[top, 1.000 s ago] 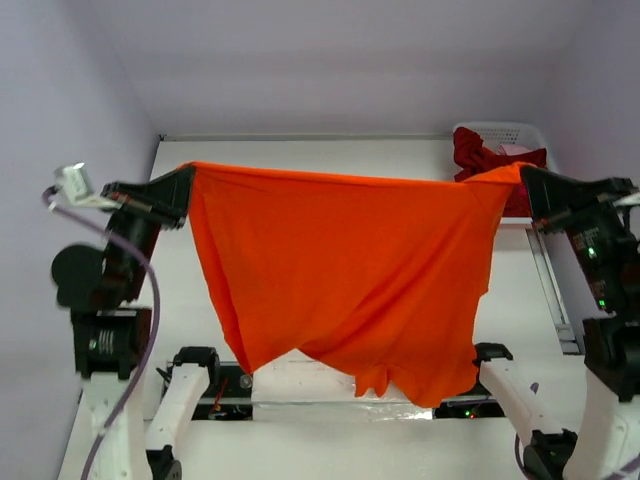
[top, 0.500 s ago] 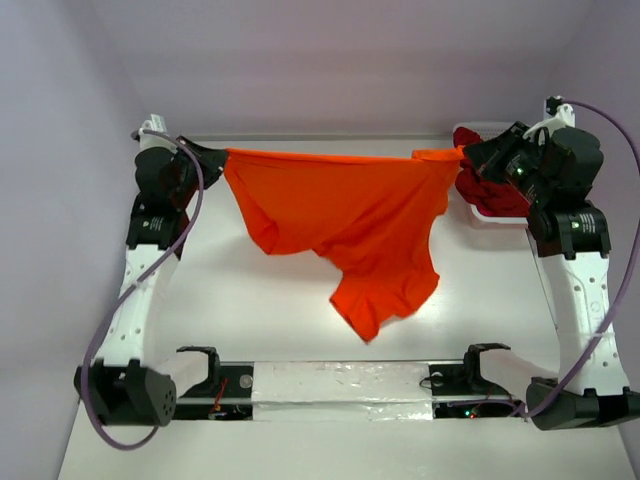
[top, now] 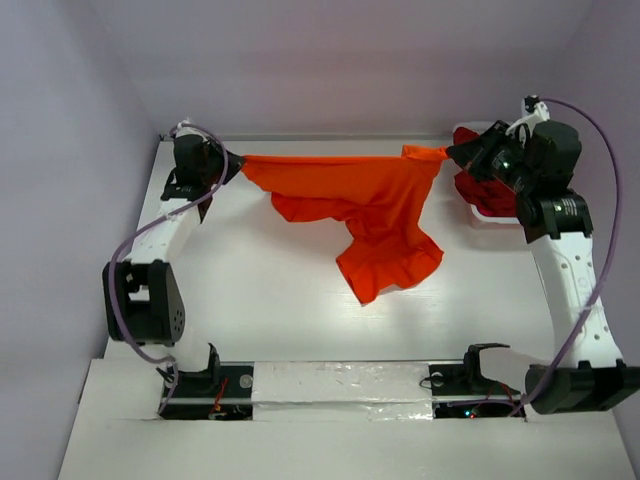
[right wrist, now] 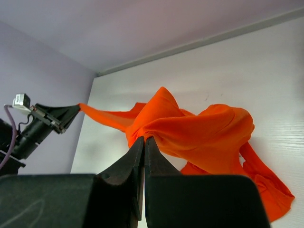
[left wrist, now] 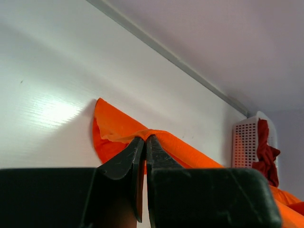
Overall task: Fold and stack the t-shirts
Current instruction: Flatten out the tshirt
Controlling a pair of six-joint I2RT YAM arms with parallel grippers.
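T-shirt (top: 370, 205), one, orange — tight in left hand (top: 236, 164), right hand (top: 451, 153)

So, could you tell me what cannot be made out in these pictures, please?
- Top view: white plastic lattice basket mostly behind the right gripper; its shirts cannot be counted.
- All views: bright orange cloth t-shirt bunched; folds hide which parts are pinched.
- Left wrist view: dark red cloth partly hidden by the left gripper body.

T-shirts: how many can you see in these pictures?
2. The orange shirt is stretched between the left gripper and right gripper; a dark red shirt is bunched in the white basket at far right. Others may be hidden in it.
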